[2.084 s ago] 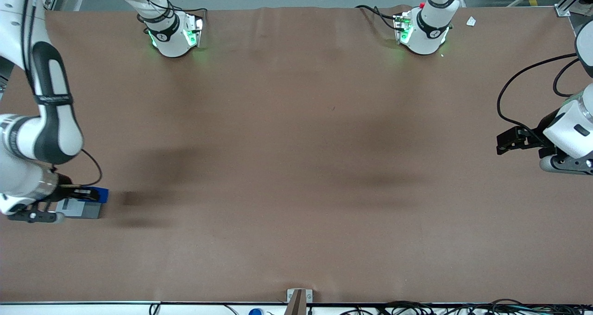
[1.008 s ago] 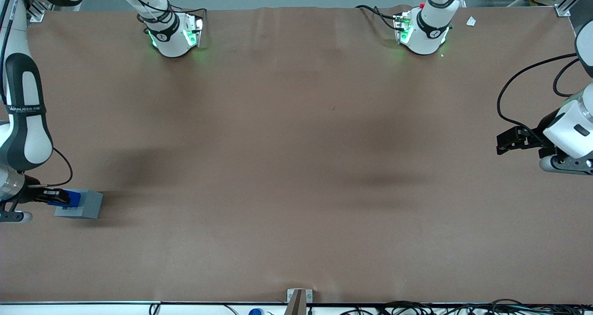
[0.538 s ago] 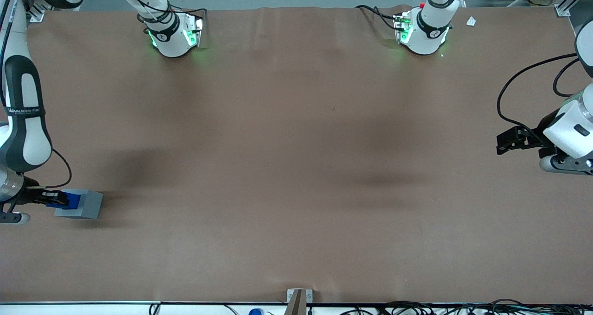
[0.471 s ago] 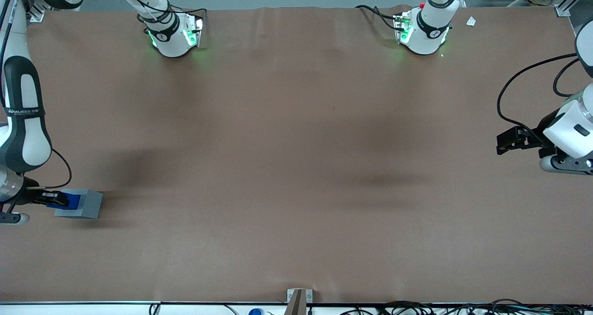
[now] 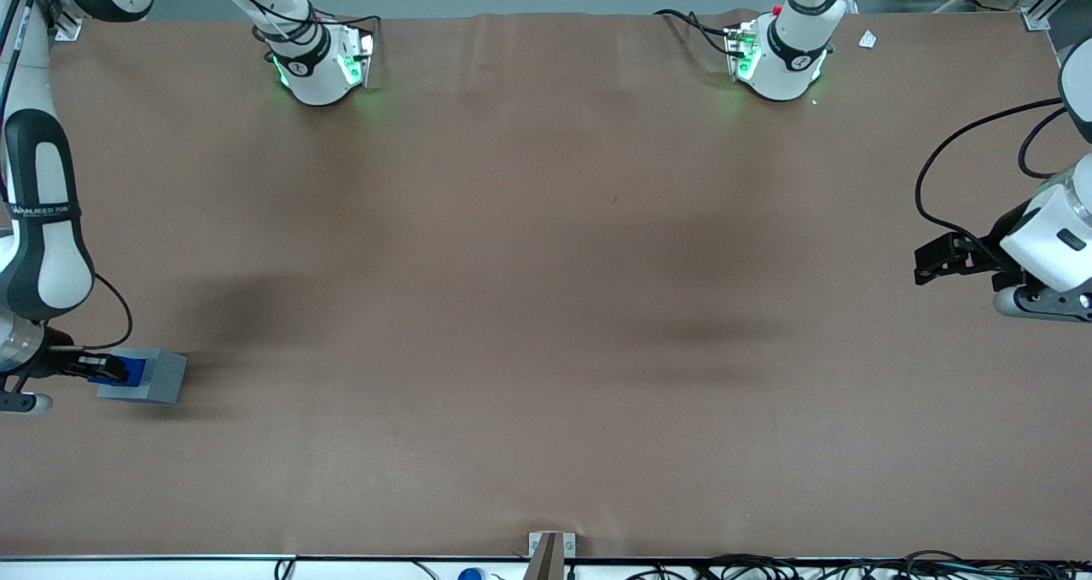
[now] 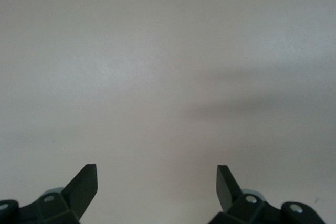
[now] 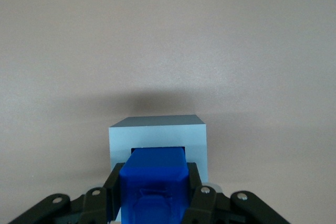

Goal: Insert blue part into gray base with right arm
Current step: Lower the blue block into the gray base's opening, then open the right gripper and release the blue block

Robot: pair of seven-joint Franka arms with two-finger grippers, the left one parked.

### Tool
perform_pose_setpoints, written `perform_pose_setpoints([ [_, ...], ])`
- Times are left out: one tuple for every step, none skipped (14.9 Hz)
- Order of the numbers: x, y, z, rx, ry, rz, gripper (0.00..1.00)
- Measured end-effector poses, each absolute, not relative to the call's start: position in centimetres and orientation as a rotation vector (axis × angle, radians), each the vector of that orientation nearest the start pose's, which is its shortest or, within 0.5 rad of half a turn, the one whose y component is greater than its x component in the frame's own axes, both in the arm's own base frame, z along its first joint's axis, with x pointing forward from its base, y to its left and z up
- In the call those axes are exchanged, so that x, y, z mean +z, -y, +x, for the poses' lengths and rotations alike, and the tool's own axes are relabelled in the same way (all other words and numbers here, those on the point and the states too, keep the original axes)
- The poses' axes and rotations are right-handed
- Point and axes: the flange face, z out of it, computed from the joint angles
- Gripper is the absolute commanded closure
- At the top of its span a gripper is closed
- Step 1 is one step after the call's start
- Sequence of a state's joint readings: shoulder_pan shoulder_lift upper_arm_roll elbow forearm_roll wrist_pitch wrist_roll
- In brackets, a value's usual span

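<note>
The right arm [image 5: 38, 222] had its tool [image 7: 153, 192] pinching the blue part [image 7: 155, 184], one black finger [image 7: 111, 195] pressed flat against each side of the block. The blue part sat directly between the fingertips, its leading end over the square opening of the gray base [image 7: 157, 132], which stood on the brown desk [image 5: 546, 307] immediately below and just ahead of the tool. In the front view the blue part [image 5: 128, 367] showed at the tool's [image 5: 101, 367] tip, overlapping the edge of the gray base [image 5: 153, 377] nearest the tool, so the step in hand looked to be the final seating of the part in the recess. To do it well, the arm would probably need to keep the block's sides parallel to the opening's walls, centre it so the gaps on both sides match, and push straight along the recess axis without tilting; the fit appeared close, so a small skew could jam a corner on the rim or shove the unanchored base across the desk. The grip should be let go only once the block was bottomed out. How deep the part already reached could not be told, because the block itself hid the recess floor, and the tool's fingers and the part's rear end were cut off at the wrist view's edge.
</note>
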State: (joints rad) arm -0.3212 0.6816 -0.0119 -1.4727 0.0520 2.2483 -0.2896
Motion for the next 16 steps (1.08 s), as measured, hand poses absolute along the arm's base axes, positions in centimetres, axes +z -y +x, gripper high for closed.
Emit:
perform_pose_setpoints([
  [28.5, 23.3, 68.8, -0.156, -0.110, -3.130, 0.00],
  [28.3, 23.2, 68.8, -0.154, -0.108, -3.128, 0.00],
  [28.2, 23.2, 68.8, -0.152, -0.108, -3.127, 0.00],
  [28.2, 23.1, 68.9, -0.153, -0.107, -3.126, 0.00],
  [28.5, 23.0, 69.0, -0.159, -0.103, -3.125, 0.00],
  [29.2, 22.9, 69.2, -0.162, -0.098, -3.124, 0.00],
  [30.5, 22.6, 69.3, -0.148, -0.092, -3.119, 0.00],
  [32.5, 22.3, 69.2, -0.130, -0.084, -3.114, 0.00],
  [34.7, 21.9, 68.9, -0.113, -0.074, -3.109, 0.00],
  [37.5, 21.2, 68.3, -0.076, -0.062, -3.101, 0.00],
  [40.3, 20.3, 67.4, -0.032, -0.052, -3.091, 0.00],
  [43.2, 19.5, 66.3, -0.002, -0.043, -3.084, 0.00],
  [46.0, 18.6, 65.3, 0.009, -0.042, -3.082, 0.00],
  [48.4, 17.6, 64.1, 0.017, -0.054, -3.080, 0.00],
  [50.6, 16.5, 63.0, 0.030, -0.074, -3.077, 0.00],
  [52.5, 14.9, 61.9, 0.043, -0.099, -3.075, 0.00],
])
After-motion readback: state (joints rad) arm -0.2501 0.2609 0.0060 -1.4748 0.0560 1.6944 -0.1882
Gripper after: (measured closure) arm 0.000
